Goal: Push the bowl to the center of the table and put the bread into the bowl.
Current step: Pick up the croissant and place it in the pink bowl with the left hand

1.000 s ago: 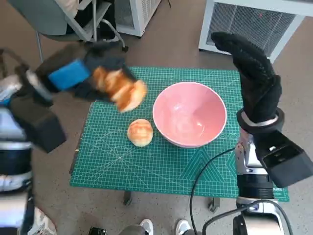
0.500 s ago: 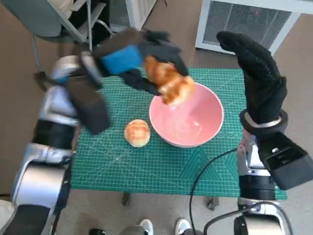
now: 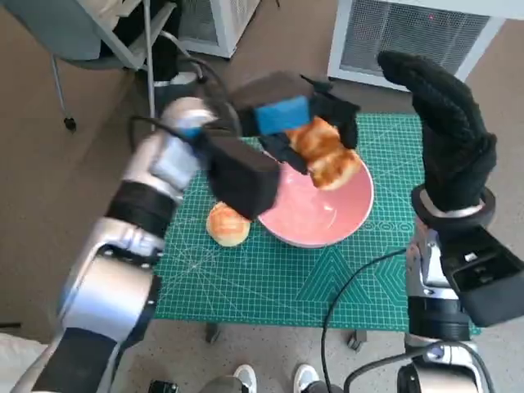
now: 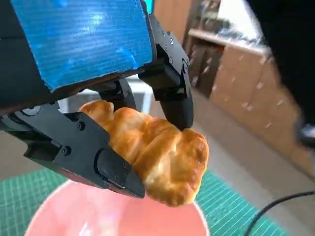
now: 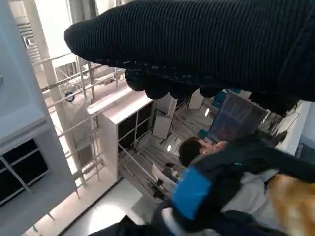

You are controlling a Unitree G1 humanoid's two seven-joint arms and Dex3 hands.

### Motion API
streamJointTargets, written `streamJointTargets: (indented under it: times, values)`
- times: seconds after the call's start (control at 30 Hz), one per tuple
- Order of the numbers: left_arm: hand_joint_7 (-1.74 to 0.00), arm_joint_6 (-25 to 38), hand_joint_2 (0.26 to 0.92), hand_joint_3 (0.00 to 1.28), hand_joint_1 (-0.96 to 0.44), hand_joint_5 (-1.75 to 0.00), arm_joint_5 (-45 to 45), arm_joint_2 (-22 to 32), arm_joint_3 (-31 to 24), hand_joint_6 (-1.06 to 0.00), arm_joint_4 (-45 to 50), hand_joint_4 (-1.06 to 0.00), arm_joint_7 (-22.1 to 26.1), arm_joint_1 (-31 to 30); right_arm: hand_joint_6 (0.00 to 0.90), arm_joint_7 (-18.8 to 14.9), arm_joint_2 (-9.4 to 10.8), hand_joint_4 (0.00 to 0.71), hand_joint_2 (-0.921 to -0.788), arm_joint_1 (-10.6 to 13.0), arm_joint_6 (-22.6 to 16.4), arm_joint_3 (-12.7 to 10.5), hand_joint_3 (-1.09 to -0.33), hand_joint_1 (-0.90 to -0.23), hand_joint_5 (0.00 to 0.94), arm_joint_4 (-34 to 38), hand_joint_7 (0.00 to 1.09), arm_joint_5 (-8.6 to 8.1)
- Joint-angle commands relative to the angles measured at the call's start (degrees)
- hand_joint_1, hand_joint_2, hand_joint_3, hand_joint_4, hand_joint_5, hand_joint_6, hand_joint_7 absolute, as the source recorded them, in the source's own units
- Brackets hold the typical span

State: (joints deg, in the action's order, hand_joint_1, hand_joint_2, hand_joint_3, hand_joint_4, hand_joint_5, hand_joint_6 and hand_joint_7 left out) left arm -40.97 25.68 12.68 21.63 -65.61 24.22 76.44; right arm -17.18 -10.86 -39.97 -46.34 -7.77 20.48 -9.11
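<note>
The small desk covered by a green gridded cutting mat (image 3: 270,286) carries everything, and near its middle sits the wide, smooth pink bowl (image 3: 327,221), its rim toward the far side partly hidden by the left arm. The bowl looks rigid and glossy, probably light enough to slide on the mat under a sideways push, so it would best be nudged low on its outer wall rather than gripped at the thin rim. The right robot hand in its black knitted glove (image 3: 449,139) is raised upright at the right edge of the desk, flat with its fingers together, holding nothing and touching nothing. The left robot hand, black with blue tape on its back (image 3: 286,115), hangs over the far part of the bowl and grips a golden-brown, lumpy pastry-like piece of bread (image 4: 157,157) between its black fingers (image 4: 93,157); in the left wrist view the bread hangs directly above the pink interior. The bread seems light, soft and crushable, with a flaky crust that may shed, so a gentle hold across its thick middle suits it. A smaller round golden bread roll (image 3: 227,223) lies on the mat just left of the bowl; it looks equally soft and would be taken from above, around its sides.
</note>
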Motion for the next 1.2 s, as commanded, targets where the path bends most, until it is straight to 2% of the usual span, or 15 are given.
streamJointTargets:
  times: [0.03,0.17,0.3,0.4,0.43,0.47,0.5,0.53,0.63,0.77,0.93,1.2]
  values:
    - [-1.21,0.83,0.921,0.10,0.00,-1.18,2.79,-1.29,1.89,-0.67,-2.41,-0.58,-2.38,1.45,0.052,0.97,-0.33,0.321,-0.921,1.84,0.98,-0.28,-0.707,-0.597,0.004,-0.85,0.63,0.28]
    - [-1.23,1.36,0.921,0.11,0.00,-1.19,3.62,-1.97,2.63,-0.65,-3.73,-0.57,-2.74,1.09,0.052,1.51,-0.33,0.321,-0.921,2.47,1.46,-0.29,-0.707,-0.600,0.004,-1.80,0.63,0.49]
    - [-1.26,2.49,0.921,0.13,0.00,-1.21,3.18,-2.88,2.46,-0.61,-5.23,-0.57,-1.14,0.64,0.052,1.97,-0.31,0.322,-0.921,2.99,1.69,-0.29,-0.707,-0.606,0.004,-2.54,0.63,0.77]
    - [-1.31,4.13,0.921,0.19,0.00,-1.31,1.96,-3.40,1.85,-0.54,-6.04,-0.50,2.63,0.47,0.053,2.24,-0.34,0.322,-0.921,3.16,1.83,-0.23,-0.707,-0.608,0.004,-2.77,0.63,0.96]
    - [-1.03,4.64,0.914,0.18,-0.01,-0.98,1.71,-3.50,1.78,-0.45,-6.21,-0.40,3.88,0.43,0.053,2.33,-0.36,0.322,-0.921,3.21,1.85,-0.21,-0.707,-0.608,0.003,-2.82,0.63,1.03]
    - [-0.89,5.23,0.915,0.16,-0.01,-0.81,1.67,-3.48,1.89,-0.44,-6.24,-0.40,5.20,0.38,0.053,2.42,-0.36,0.322,-0.921,3.25,1.85,-0.19,-0.707,-0.609,0.003,-2.83,0.63,1.10]
    - [-0.63,5.93,0.910,0.12,-0.02,-0.53,1.67,-3.37,2.03,-0.39,-6.12,-0.32,6.59,0.33,0.053,2.47,-0.36,0.322,-0.921,3.27,1.83,-0.17,-0.707,-0.609,0.003,-2.80,0.63,1.13]
    - [-0.45,6.38,0.897,0.09,-0.04,-0.34,1.68,-3.27,2.10,-0.34,-5.94,-0.23,7.46,0.28,0.053,2.52,-0.35,0.322,-0.921,3.30,1.83,-0.13,-0.706,-0.609,0.003,-2.82,0.63,1.15]
    - [-0.20,7.91,0.880,0.04,-0.07,-0.11,1.56,-2.95,1.91,-0.29,-5.24,-0.11,9.44,0.15,0.053,2.59,-0.33,0.322,-0.921,3.30,1.80,-0.04,-0.706,-0.609,0.003,-2.72,0.63,1.13]
    - [-0.07,9.17,0.859,0.01,-0.12,-0.02,1.42,-2.28,1.69,-0.23,-3.77,-0.02,10.54,-0.26,0.052,2.56,-0.28,0.322,-0.921,3.33,1.74,0.03,-0.706,-0.609,0.003,-2.62,0.63,1.03]
    - [-0.04,6.83,0.849,0.00,-0.21,0.00,1.86,-0.16,1.76,-0.21,-0.95,0.00,8.57,-1.65,0.052,2.57,-0.23,0.321,-0.921,3.39,1.32,0.11,-0.706,-0.610,0.003,-2.49,0.63,1.14]
    - [-0.01,3.20,0.843,0.00,-0.37,0.00,-0.80,5.41,-0.51,-0.17,4.50,0.00,9.83,-4.06,0.050,2.58,-0.18,0.321,-0.921,3.17,1.33,0.21,-0.706,-0.611,0.002,-2.18,0.63,1.15]
